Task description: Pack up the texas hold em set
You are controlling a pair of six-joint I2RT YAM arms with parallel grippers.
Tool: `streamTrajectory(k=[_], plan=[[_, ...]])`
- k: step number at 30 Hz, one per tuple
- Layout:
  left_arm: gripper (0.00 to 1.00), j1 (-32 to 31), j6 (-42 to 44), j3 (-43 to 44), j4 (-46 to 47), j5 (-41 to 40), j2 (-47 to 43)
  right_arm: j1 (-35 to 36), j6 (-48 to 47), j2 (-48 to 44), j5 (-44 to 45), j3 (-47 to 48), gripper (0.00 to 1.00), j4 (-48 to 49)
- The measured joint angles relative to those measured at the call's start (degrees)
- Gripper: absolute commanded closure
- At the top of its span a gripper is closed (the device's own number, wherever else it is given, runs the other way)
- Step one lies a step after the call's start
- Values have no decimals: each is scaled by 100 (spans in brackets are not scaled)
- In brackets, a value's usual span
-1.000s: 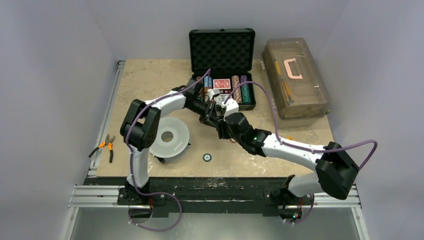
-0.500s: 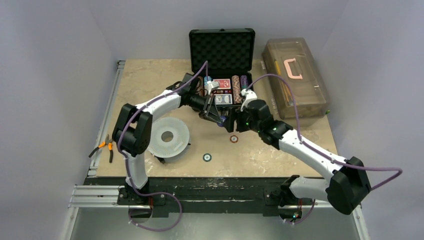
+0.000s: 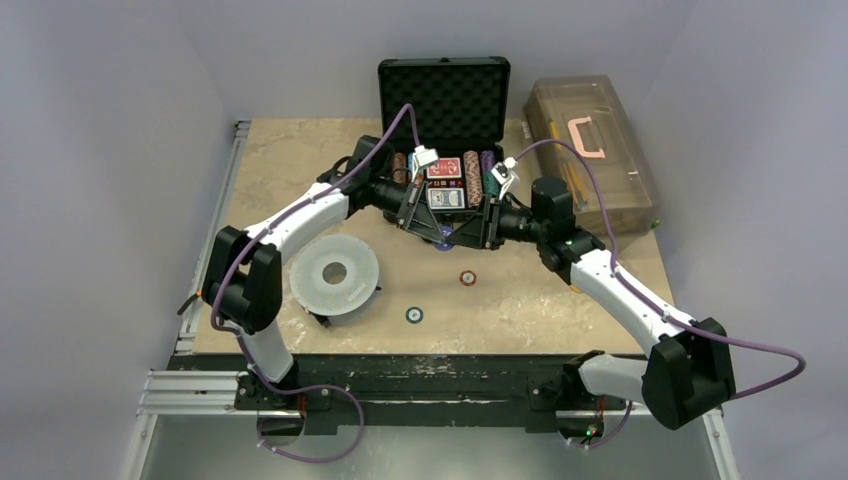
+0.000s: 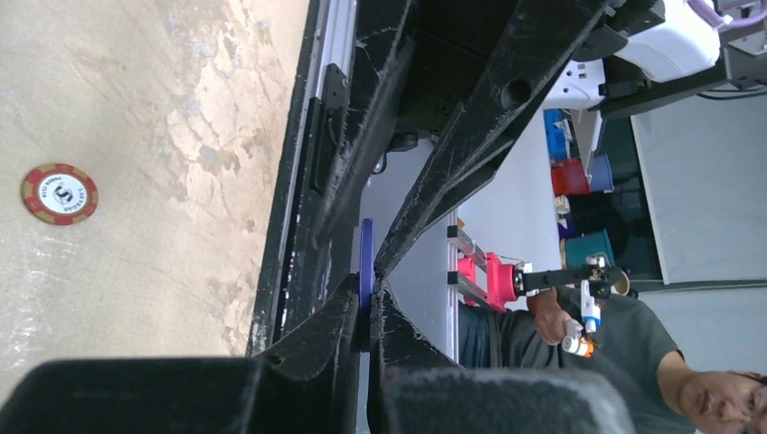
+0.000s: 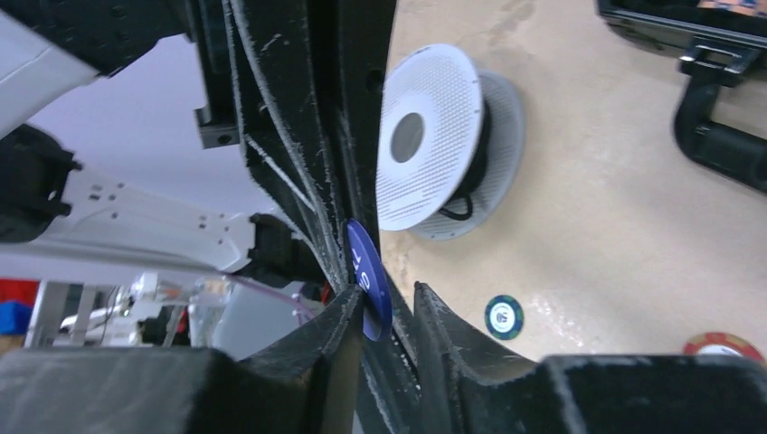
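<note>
**Arms.** Bases are bolted to a metal rail at the near edge. The left arm [image 3: 300, 215] and right arm [image 3: 610, 285] both reach far and inward, and their wrists lie level and meet tip to tip just in front of the case.

**Left tool** [image 4: 366, 294]: clenched on a blue chip [image 4: 365, 262], held edge-on above the bench.

**Right tool** [image 5: 389, 298]: fingers stand apart around that same chip. One finger is against it and a gap shows on the other side.

**Writing.** The blue chip carries a white mark, and the red chip [image 3: 466, 277] has lettering round its ring. Only the red chip's can be read: 'LAS VEGAS'.

**Bench** [image 3: 300, 150], pale marbled beige, under plain grey walls:
- Near: a dark green chip [image 3: 414, 315], then the red chip further in.
- Left: a perforated grey-white disc [image 3: 336, 272], with orange-handled pliers [image 3: 210, 292] at the edge.
- Far: the black case [image 3: 445, 100], lid upright and foam-lined, holding chip rows [image 3: 472, 178] and card decks [image 3: 443, 170].
- Far right: a translucent brown toolbox [image 3: 590, 170] with a pink handle.
</note>
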Motion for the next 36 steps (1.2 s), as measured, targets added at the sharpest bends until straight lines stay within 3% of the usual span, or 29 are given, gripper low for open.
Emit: streamTrajectory(k=[3,4,5,8,11,14,16,20,24,31,36], plan=[[100,-2,28,-2,-33,107,-57,-20,201,4,-393,-39,93,289],[95,-7,48,-2,-37,125,-70,-26,262,4,-483,-55,100,385],[85,-7,63,-2,-55,175,-90,-39,313,4,-566,-68,100,435],[36,-7,175,-9,-70,170,-155,-63,472,0,-839,-114,100,673],[21,-35,310,-13,-269,-66,-258,-11,352,-17,-695,-70,100,610],[11,20,474,-20,-621,-623,-540,57,-79,-13,249,293,100,-319],[8,214,470,-105,-704,-1281,-892,57,-328,15,1141,638,100,-874],[8,741,466,-256,-1067,-3453,-1779,55,-564,232,2828,1005,100,-1257],[9,890,629,-323,-1191,-4994,-2406,46,-608,1235,3866,1602,100,-1419],[10,831,765,-608,-1217,-5869,-2492,85,-566,3980,4570,3862,100,-1475],[10,831,774,-669,-1239,-6024,-2459,114,-365,5128,4551,5134,100,-1620]])
